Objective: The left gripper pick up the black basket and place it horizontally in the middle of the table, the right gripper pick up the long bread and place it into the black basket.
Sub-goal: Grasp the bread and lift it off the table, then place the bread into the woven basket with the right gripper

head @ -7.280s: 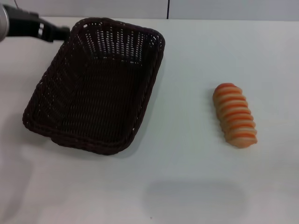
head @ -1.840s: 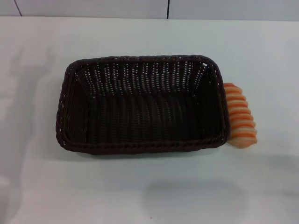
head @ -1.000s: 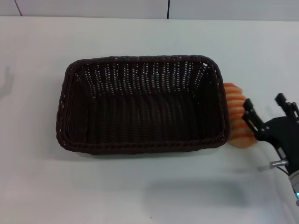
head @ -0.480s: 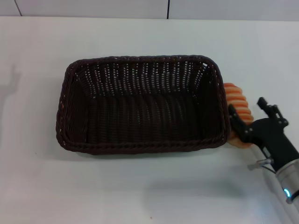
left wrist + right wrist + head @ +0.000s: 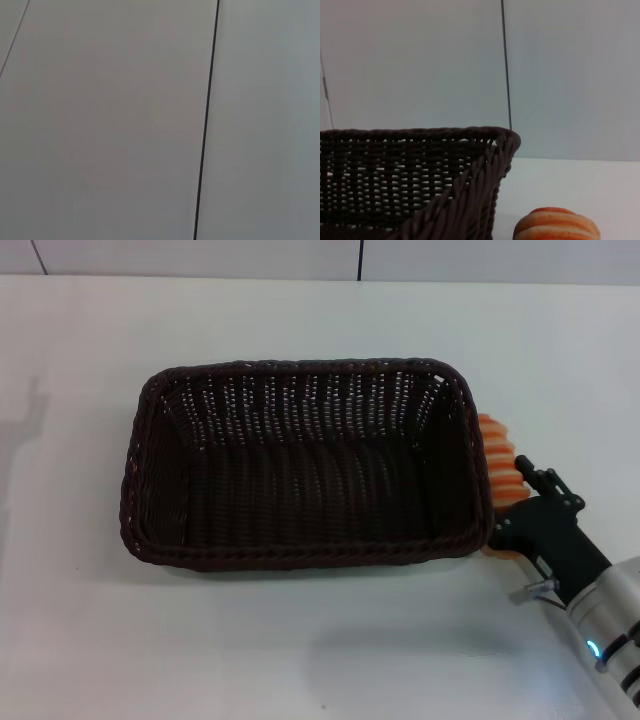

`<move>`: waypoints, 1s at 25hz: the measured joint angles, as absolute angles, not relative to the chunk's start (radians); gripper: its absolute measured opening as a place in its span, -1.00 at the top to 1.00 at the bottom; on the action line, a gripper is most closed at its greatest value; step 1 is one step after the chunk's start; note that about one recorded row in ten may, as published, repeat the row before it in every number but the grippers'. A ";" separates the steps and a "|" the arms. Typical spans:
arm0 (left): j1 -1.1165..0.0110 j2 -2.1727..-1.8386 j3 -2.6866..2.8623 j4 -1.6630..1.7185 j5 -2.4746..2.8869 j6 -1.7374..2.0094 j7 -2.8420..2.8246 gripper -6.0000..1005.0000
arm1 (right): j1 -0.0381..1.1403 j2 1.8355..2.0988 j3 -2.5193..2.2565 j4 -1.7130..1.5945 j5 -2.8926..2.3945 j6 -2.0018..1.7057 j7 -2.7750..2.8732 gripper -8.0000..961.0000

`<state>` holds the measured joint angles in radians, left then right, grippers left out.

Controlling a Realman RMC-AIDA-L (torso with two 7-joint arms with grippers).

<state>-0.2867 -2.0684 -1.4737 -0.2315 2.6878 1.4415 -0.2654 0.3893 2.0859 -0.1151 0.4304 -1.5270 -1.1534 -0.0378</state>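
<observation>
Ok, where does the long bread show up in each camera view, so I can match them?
Head view: long bread at right, against the black basket, its near end hidden by the right gripper.
Left wrist view: not in it.
Right wrist view: bottom edge, beside the basket corner.
Shared landmark: the basket's braided rim.

Dark brown-black woven basket; seemingly cream, orange-striped bread.

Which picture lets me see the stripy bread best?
The right wrist view shows the long bread closest, its rounded striped top beside the black basket. In the head view the long bread is mostly hidden behind the basket's rim and the right gripper. The left wrist view shows none of it.
</observation>
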 joint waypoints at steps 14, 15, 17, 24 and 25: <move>-0.280 -2.066 -1.474 -0.232 2.687 1.442 -0.265 -0.57 | 0.233 2.085 -0.054 0.429 -1.564 -1.657 -0.057 -0.30; -0.279 -2.066 -1.474 -0.232 2.687 1.442 -0.264 -0.57 | 0.230 2.085 -0.059 0.429 -1.587 -1.704 -0.057 -0.29; -0.279 -2.066 -1.474 -0.231 2.688 1.442 -0.264 -0.57 | 0.235 2.084 -0.064 0.424 -1.677 -1.770 -0.057 -0.26; -0.285 -2.068 -1.474 -0.211 2.686 1.433 -0.264 -0.57 | 0.362 2.083 -0.079 0.423 -1.859 -1.666 -0.049 -0.14; -0.286 -2.068 -1.474 -0.210 2.686 1.430 -0.264 -0.57 | 0.384 2.082 -0.078 0.431 -1.881 -1.638 -0.047 -0.12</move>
<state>-0.2857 -2.0678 -1.4741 -0.2099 2.6857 1.4304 -0.2638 0.3839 2.0824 -0.0785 0.4308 -1.8811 -1.6378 -0.0468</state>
